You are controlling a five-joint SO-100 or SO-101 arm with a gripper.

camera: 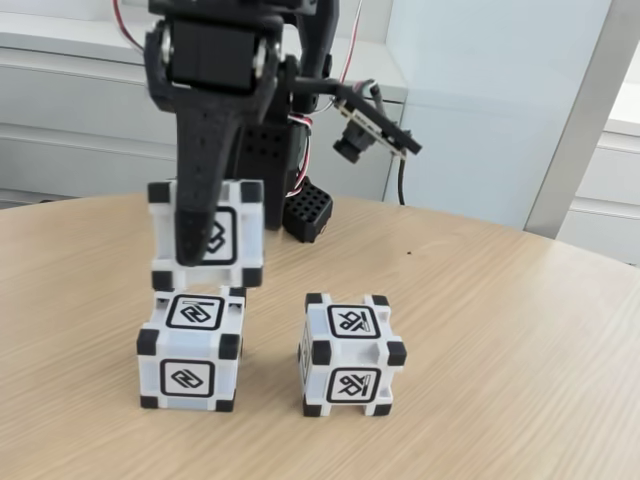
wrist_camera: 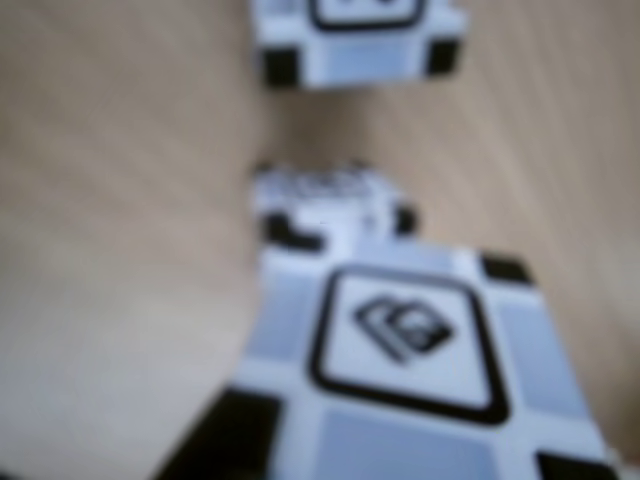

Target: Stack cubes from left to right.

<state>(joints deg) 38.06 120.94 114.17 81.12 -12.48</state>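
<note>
The jaws are closed on the upper cube (camera: 222,236): in the fixed view one black finger (camera: 196,205) runs down across its front face, and the cube hangs between the jaws of the gripper (camera: 200,250), clear of the table (camera: 520,360). Directly beneath the jaws sits the lower left cube (camera: 190,350), its top face just under the held cube's base (whether the two touch cannot be told; at most a thin gap shows). The third cube (camera: 350,352) rests on the table to the right of the jaws and below them, apart from the other two.

All three cubes are white glossy plastic with black corner blocks and a black-framed square glyph on each visible face. The finger is matte black plastic, tapering toward its tip. The table is pale wood-grain laminate with a curved rear edge.

The wrist view is blurred: the held cube (wrist_camera: 400,380) fills the lower part, a second cube (wrist_camera: 330,200) lies just beyond it, and another cube (wrist_camera: 355,35) lies further off at the top edge.
</note>
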